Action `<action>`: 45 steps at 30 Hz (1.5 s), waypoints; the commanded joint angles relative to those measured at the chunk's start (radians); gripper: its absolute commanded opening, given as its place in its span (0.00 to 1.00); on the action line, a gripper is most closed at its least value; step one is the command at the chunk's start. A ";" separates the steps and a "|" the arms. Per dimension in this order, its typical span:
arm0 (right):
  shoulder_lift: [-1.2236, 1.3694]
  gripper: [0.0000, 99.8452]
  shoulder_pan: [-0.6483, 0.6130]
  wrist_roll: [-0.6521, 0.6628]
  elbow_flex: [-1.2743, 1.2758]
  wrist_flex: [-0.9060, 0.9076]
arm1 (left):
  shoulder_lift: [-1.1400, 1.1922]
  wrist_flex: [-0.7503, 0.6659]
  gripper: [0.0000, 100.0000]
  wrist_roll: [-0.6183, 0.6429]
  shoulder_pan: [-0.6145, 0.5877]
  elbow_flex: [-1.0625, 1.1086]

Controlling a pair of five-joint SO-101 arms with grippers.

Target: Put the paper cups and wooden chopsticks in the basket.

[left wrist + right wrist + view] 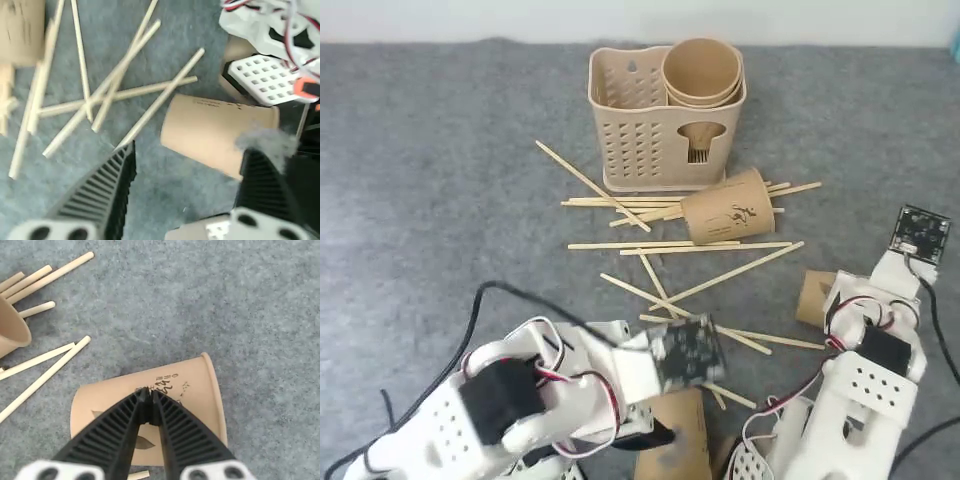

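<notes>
The beige slotted basket (640, 140) stands at the back with stacked paper cups (702, 70) in its right compartment. One paper cup (725, 205) lies on its side in front of it among scattered wooden chopsticks (705, 280). My left gripper (192, 150) is open low over another lying cup (215, 132), which sits at the front edge (675, 445), one finger (107, 192) over its end and the other off to its side. My right gripper (148, 392) is shut just above a third lying cup (195, 385), seen beside the right arm (814, 297); nothing is between its fingers.
Grey carpet covers the table. Chopsticks (115, 85) lie crossed just beyond the left gripper. The right arm's white body (270, 45) is close beside the left gripper's cup. Another cup's rim (10, 330) and chopsticks (40, 370) lie near the right gripper.
</notes>
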 commanded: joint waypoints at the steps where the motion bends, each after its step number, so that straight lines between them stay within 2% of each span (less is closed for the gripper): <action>1: -0.025 0.01 -0.010 0.020 -0.006 -0.010 | 0.167 0.011 0.32 0.091 0.009 -0.050; 4: -0.025 0.01 -0.010 0.020 -0.006 -0.010 | 0.331 0.011 0.33 0.087 0.008 -0.047; 7: -0.025 0.01 -0.012 0.020 -0.006 -0.010 | 0.430 0.006 0.38 0.077 0.011 -0.047; 10: -0.025 0.01 -0.039 0.046 -0.003 -0.010 | 0.434 -0.005 0.41 0.040 0.014 -0.053; 15: -0.025 0.01 -0.051 0.058 -0.002 -0.008 | 0.434 -0.002 0.42 0.006 0.035 -0.050; 17: -0.025 0.01 -0.051 0.061 -0.002 -0.008 | 0.434 0.015 0.42 -0.046 0.081 -0.045; 20: -0.025 0.01 -0.051 0.061 -0.002 -0.008 | 0.434 0.037 0.42 -0.098 0.222 -0.038; 23: -0.025 0.01 -0.051 0.063 -0.002 -0.008 | 0.422 0.023 0.42 -0.098 0.364 -0.035; 26: -0.025 0.01 -0.048 0.063 -0.002 -0.008 | 0.427 -0.005 0.42 -0.095 0.416 -0.035; 31: -0.025 0.01 -0.048 0.063 -0.002 -0.008 | 0.428 -0.060 0.42 -0.015 0.417 -0.028; 37: -0.025 0.01 -0.047 0.063 -0.002 -0.008 | 0.427 -0.259 0.42 0.178 0.419 0.110; 40: -0.025 0.01 -0.038 0.063 -0.005 -0.010 | 0.419 -0.290 0.42 0.207 0.416 0.153; 42: -0.027 0.01 0.019 0.054 -0.011 -0.021 | 0.417 -0.285 0.42 0.190 0.414 0.157; 45: -0.027 0.01 0.200 -0.037 -0.040 -0.059 | 0.417 -0.282 0.42 0.169 0.413 0.160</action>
